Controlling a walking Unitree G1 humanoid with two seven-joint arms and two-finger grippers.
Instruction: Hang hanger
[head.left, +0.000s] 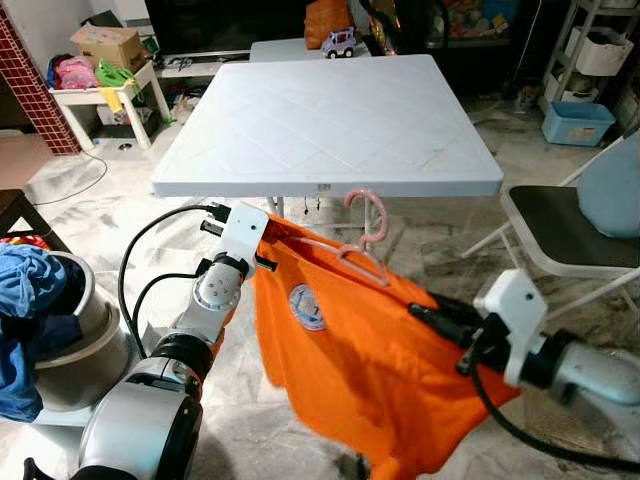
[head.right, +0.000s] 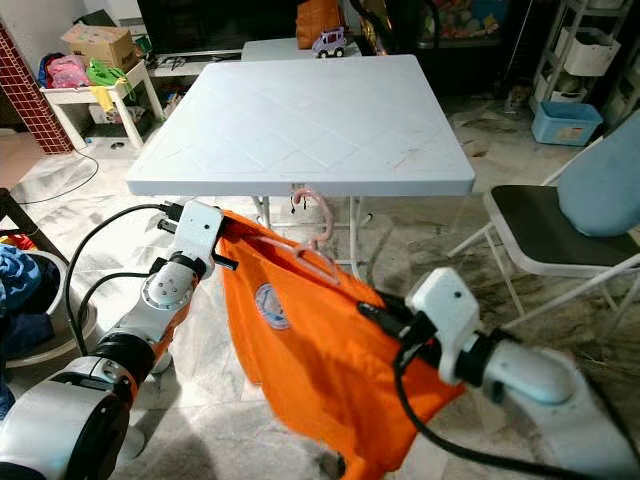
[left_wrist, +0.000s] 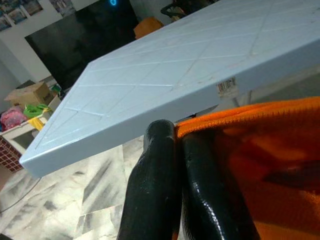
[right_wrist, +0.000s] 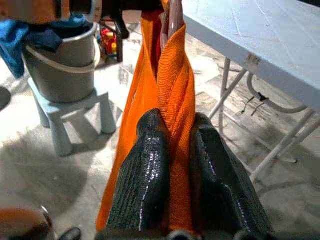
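Marble-patterned floor tiles (head.left: 90, 200) spread under a white folding table (head.left: 330, 120), its square top scored with a diamond pattern and bare. From the left eye view, a pink hanger (head.left: 368, 228) carrying an orange shirt (head.left: 350, 350) is held up well above the table's height and short of its near edge, hook upward and well apart from the rim as far as I can tell. The left gripper (head.left: 262, 243) pinches the shirt's shoulder on one side; the right gripper (head.left: 425, 312) clamps the other shoulder at about the same height. A grey bucket (head.left: 75, 330) with blue cloth (head.left: 30, 290) stands at the robot's left, and a dark-seated folding chair (head.left: 570, 235) stands at its right.

The right eye view adds a small white side table (head.right: 100, 90) with a cardboard box (head.right: 100, 42), and a toy car (head.right: 333, 42) on a surface beyond the table.

The left wrist view has both black fingers (left_wrist: 160, 190) pressed together on orange cloth, the table edge ahead and well below.

The right wrist view has its fingers (right_wrist: 145, 180) closed narrowly around a bunched fold of shirt, with the bucket on a pale stool (right_wrist: 70, 112) beyond.
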